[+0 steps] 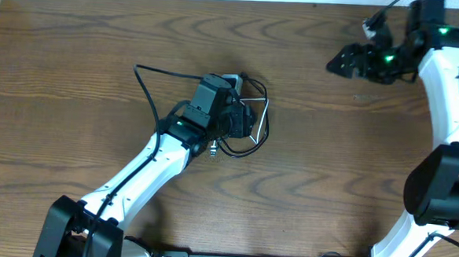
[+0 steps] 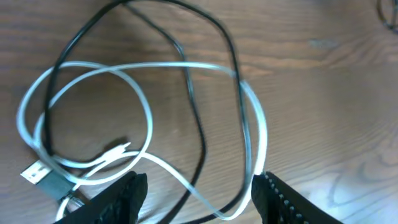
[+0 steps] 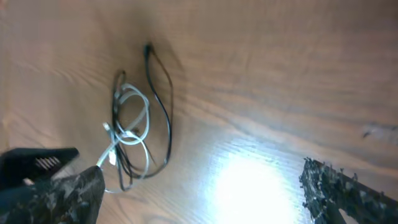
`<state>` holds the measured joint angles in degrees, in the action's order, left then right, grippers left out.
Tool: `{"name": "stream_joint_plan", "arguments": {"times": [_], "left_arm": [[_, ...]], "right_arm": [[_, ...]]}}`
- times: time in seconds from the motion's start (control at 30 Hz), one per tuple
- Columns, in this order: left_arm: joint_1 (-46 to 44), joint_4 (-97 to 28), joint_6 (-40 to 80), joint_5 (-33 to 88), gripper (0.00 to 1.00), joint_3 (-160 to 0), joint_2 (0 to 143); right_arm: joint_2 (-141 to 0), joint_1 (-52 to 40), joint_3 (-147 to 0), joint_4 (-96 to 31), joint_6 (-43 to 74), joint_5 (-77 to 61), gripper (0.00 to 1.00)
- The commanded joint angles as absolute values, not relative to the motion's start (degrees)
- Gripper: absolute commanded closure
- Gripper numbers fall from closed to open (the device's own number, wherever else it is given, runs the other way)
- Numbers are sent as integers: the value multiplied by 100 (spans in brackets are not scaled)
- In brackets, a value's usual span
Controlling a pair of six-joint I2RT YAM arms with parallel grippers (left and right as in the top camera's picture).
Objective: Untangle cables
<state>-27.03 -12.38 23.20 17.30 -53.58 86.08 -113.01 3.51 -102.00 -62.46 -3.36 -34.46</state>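
My L gripper (image 2: 198,190): jaws part open, nothing held; white cable (image 2: 147,115) crosses black cable (image 2: 200,127) at 1 o'clock; risk: I pinch both, knot tightens; R gripper (image 3: 202,180) spread, empty.

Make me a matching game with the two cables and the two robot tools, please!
Things:
1. black cable
2. white cable
3. left tool
4. right tool

Clues:
A. open, far off to the side of the tangle
B. open, right over the tangle
C. coiled in pale loops
D. dark, one end trailing away from the pile

Pairs: 1-D, 2-C, 3-B, 4-A
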Motion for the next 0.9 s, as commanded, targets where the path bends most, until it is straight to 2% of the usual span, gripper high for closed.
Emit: {"name": "stream_joint_plan", "arguments": {"times": [0.0,0.2,0.73,0.87], "left_arm": [[-2655,-1431,2141,1879,41,-5380,8648],[-2655,-1457,1603,2928,43,-5380,8648],[-2829,-491,1463,2941,49,-5380,9198],[-2869,-259,1463,2936,56,-5380,9378]], "right_arm": [[-11332,220,-9907,-6104,-121,-3020,2],[-11332,204,-9456,-5900,-86,-3013,2],[-11332,204,-9240,-5804,-86,-3035,2],[-11332,204,-9240,-5782,-86,-3035,2]]}}
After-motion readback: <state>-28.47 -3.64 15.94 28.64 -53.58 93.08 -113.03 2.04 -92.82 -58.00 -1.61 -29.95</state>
